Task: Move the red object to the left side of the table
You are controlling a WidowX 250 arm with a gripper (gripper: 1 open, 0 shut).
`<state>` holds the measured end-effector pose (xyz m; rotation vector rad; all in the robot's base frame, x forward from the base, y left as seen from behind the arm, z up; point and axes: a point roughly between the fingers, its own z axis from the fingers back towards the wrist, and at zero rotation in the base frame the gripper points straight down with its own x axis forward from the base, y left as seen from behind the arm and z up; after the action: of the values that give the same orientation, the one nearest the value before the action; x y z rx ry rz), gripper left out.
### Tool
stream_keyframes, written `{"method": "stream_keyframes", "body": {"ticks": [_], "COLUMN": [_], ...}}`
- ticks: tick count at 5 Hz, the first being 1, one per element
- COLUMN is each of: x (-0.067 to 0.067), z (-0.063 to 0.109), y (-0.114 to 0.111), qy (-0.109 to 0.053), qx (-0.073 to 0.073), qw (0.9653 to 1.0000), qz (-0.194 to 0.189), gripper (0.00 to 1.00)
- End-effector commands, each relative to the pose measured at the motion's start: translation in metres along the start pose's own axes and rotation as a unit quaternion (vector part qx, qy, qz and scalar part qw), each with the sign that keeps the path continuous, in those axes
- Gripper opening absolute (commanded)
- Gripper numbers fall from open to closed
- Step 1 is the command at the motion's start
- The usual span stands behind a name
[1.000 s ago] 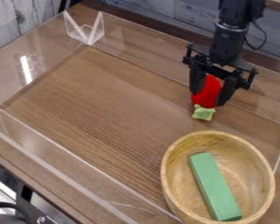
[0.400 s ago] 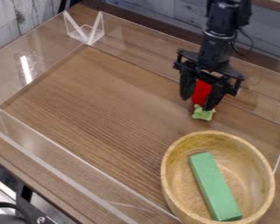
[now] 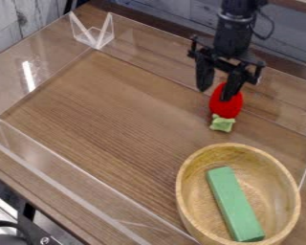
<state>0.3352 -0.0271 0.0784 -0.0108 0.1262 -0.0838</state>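
Your gripper [image 3: 226, 84] points straight down, fingers spread wide, tips straddling top of red object [image 3: 226, 101]. Contact hard to judge: fingers look just beside it, not pinching. Red object rests on table [image 3: 118, 105], red body up, green leafy cap at bottom toward you, right of table's middle. Wooden bowl [image 3: 240, 196] sits near, at front right, green block [image 3: 233, 203] lying inside it, well clear of your gripper.
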Motion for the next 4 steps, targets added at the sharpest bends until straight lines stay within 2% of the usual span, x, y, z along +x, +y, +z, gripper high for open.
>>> {"method": "stream_keyframes", "body": {"ticks": [1,2,4], "x": [0.001,0.0,0.006], "z": [0.034,0.03,0.017], "y": [0.0,-0.006,0.004], "qy": [-0.058,-0.059,-0.057], "qx": [0.003,0.004,0.005], "qw": [0.9981,0.9972,0.9957], "qz": [-0.021,-0.045,-0.073], "gripper": [0.0,1.0,1.0]}}
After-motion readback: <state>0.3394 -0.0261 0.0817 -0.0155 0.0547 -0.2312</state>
